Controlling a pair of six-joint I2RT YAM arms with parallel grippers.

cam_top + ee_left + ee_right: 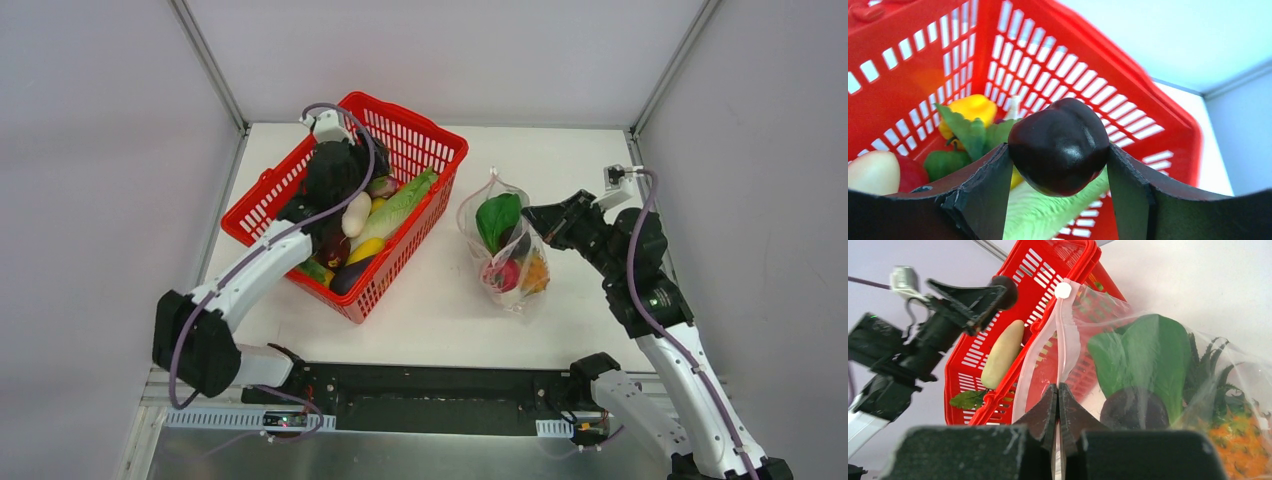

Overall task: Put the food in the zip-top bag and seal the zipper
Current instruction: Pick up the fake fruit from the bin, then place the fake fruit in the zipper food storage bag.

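Observation:
My left gripper (368, 165) is over the red basket (400, 115), shut on a dark purple eggplant (1058, 147) held between both fingers above the basket's contents. The clear zip-top bag (505, 250) is held upright right of the basket. It holds a green leafy vegetable (497, 218), a red fruit (507, 275), an orange pineapple (536, 272) and a dark piece. My right gripper (537, 220) is shut on the bag's mouth edge (1058, 390), holding it up. The pink zipper strip (1068, 340) with a white slider (1063, 290) runs up from its fingers.
The basket still holds a white radish (356, 213), a long pale green vegetable (400, 205), a yellow piece (365, 250), another dark eggplant (350, 275) and more food. Grey walls close in the white table on three sides.

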